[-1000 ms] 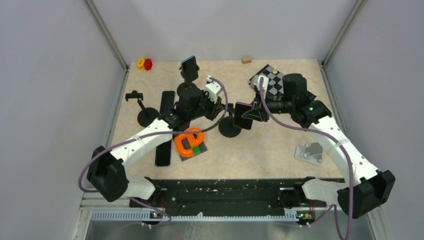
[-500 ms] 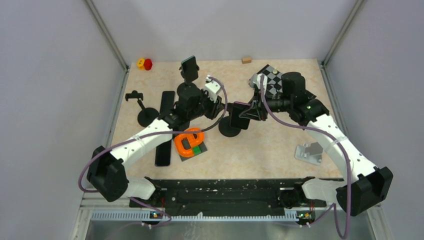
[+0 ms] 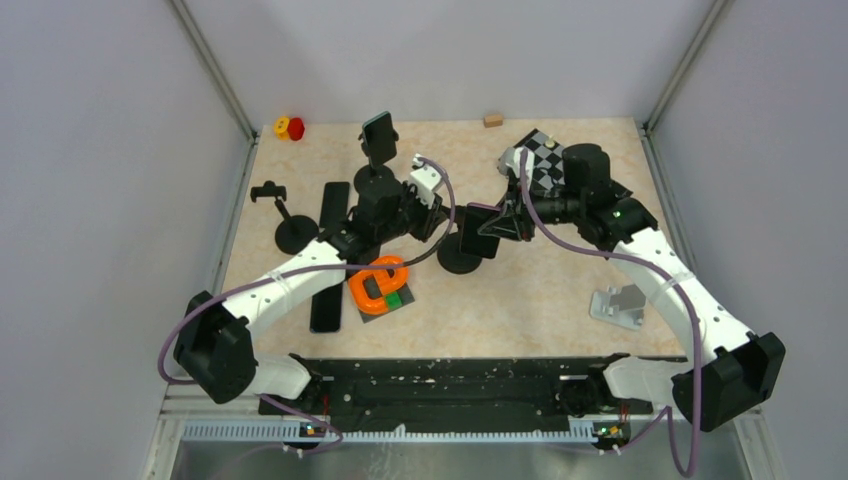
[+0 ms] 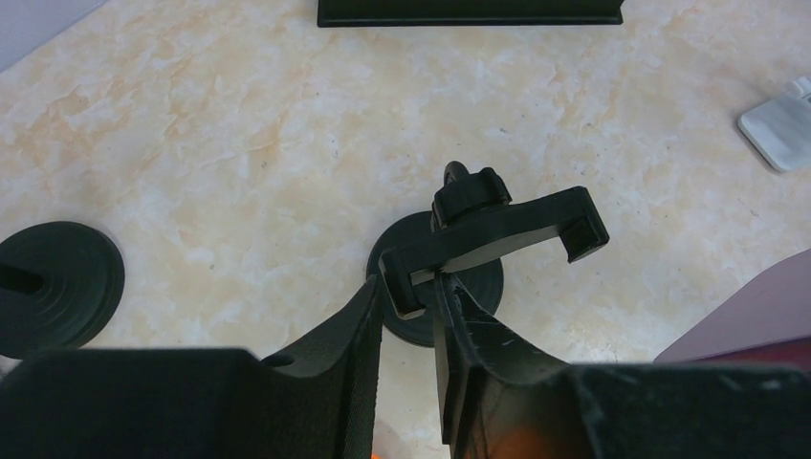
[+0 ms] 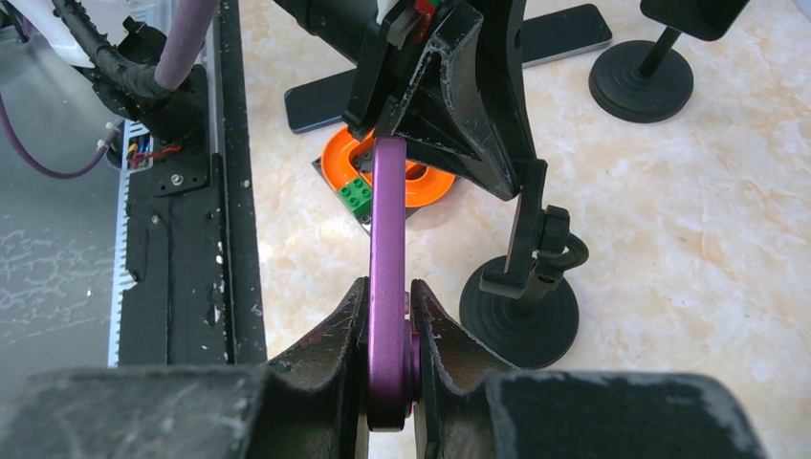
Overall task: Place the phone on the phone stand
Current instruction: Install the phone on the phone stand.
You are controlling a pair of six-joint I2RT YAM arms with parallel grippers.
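The phone stand (image 4: 497,225) stands upright on its round base on the counter (image 4: 239,143), and the left gripper (image 4: 411,311) has hold of it, most likely to stop it from tipping or turning while the phone goes in. Its two fingers are drawn close together and pinch the hooked end of the stand's cradle, as the left wrist view shows; the other hook of the cradle is free and nothing sits between the hooks. The right gripper (image 5: 387,301) carries the phone (image 5: 386,210), a purple one, edge-on and clear of the counter. The fingers press on its two flat faces near one end, so most of its length sticks out ahead, probably so that this free part can be slid into the cradle without the fingers getting in the way. In the right wrist view the phone runs just beside the stand's post and cradle and points toward the left gripper. From above it hangs over the stand's base, between the two arms. I cannot tell whether it touches the cradle, but it looks not yet seated, so lining it up with the hooks seems to be the step in hand.
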